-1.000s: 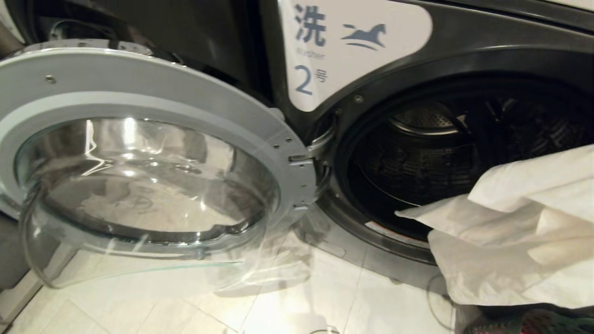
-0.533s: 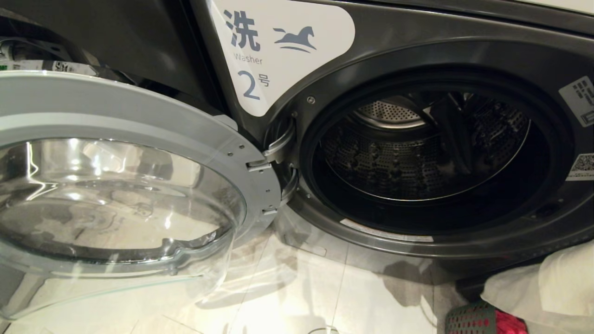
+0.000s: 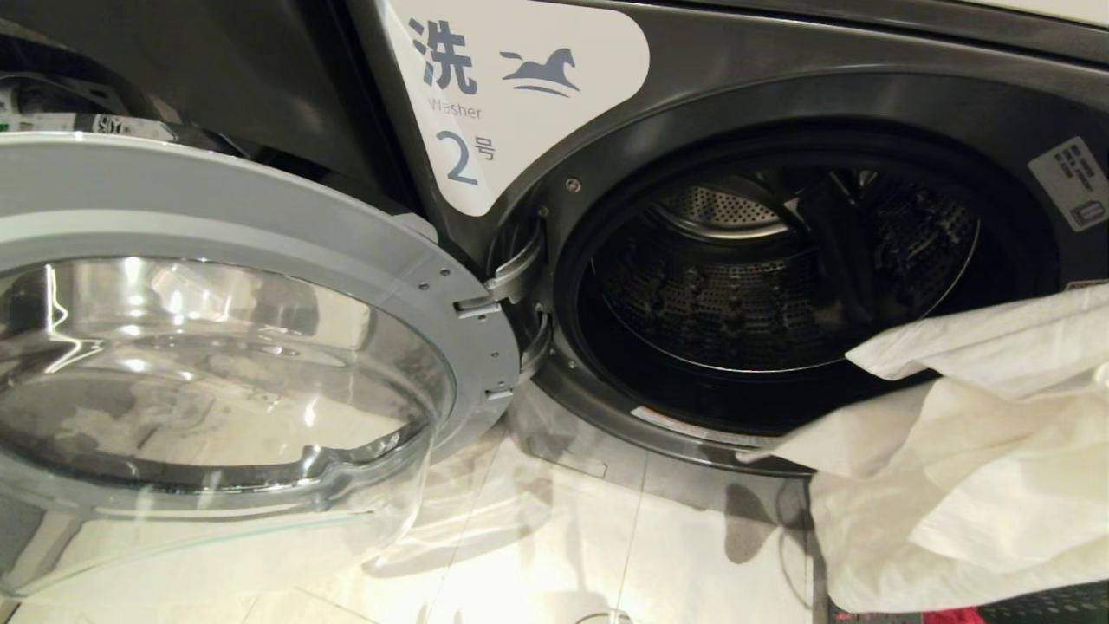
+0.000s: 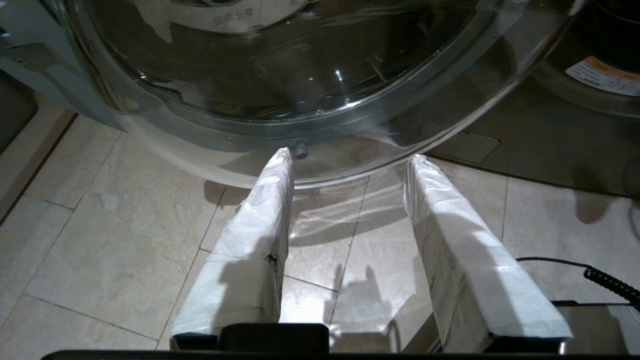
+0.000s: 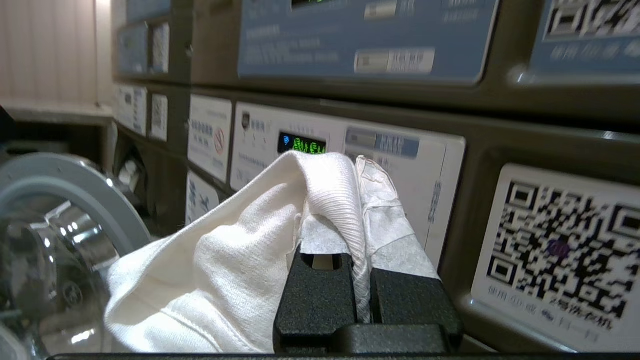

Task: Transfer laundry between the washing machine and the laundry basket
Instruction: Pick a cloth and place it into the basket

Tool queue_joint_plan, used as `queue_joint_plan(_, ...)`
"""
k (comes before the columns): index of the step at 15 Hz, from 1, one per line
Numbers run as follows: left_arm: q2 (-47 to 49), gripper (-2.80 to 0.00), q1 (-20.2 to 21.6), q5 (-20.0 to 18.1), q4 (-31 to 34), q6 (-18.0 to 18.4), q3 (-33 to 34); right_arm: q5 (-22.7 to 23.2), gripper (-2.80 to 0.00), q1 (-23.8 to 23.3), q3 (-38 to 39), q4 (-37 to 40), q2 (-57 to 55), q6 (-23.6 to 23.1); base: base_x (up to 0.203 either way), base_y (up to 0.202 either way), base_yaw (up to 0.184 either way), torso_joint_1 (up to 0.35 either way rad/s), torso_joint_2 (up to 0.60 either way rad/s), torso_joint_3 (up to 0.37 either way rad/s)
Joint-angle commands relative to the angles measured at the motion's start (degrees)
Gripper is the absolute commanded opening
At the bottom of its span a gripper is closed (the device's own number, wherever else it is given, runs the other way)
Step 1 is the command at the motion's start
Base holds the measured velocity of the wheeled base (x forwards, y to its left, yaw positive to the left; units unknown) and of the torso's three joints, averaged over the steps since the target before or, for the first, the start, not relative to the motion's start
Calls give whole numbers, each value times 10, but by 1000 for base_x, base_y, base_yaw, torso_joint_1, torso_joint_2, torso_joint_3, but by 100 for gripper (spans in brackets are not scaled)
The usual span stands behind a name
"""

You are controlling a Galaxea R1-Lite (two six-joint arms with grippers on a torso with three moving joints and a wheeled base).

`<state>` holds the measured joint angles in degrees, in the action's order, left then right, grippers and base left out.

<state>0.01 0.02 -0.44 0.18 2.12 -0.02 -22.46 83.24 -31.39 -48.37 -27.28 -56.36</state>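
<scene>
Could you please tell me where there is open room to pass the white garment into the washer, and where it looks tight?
The drum mouth is open and bare on its hinge side, beside the swung-out glass door. Bare floor tiles lie below, between door and machine front. The lower right is crowded: the white garment, pinched by the right gripper, drapes over the rim there.

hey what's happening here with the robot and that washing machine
The robot is moving laundry at the washing machine marked 2, whose round glass door stands swung open beside the drum. The right gripper has its fingers shut on a white garment, which hangs in front of the drum opening on the right, above the laundry basket just showing at the bottom edge. No clothes show in the visible part of the drum. The left gripper is idle, low over the tiled floor beneath the open door.
</scene>
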Motion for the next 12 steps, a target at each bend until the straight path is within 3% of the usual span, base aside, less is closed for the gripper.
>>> queue_joint_plan(1, 0, -280, 1, 0, 0, 0, 0, 0, -280, -2, 0, -4, -4, -3, 0, 0, 0, 0, 0, 0)
queue_joint_plan(9, 0, -280, 1, 0, 0, 1, 0, -7, -280, -4, -1, -3, -6, -3, -1, 5, -158, 2, 3, 2)
queue_joint_plan(12, 0, -280, 1, 0, 0, 0, 0, -106, -280, -4, 2, -3, -13, -2, 0, 11, -174, 0, 3, 4)
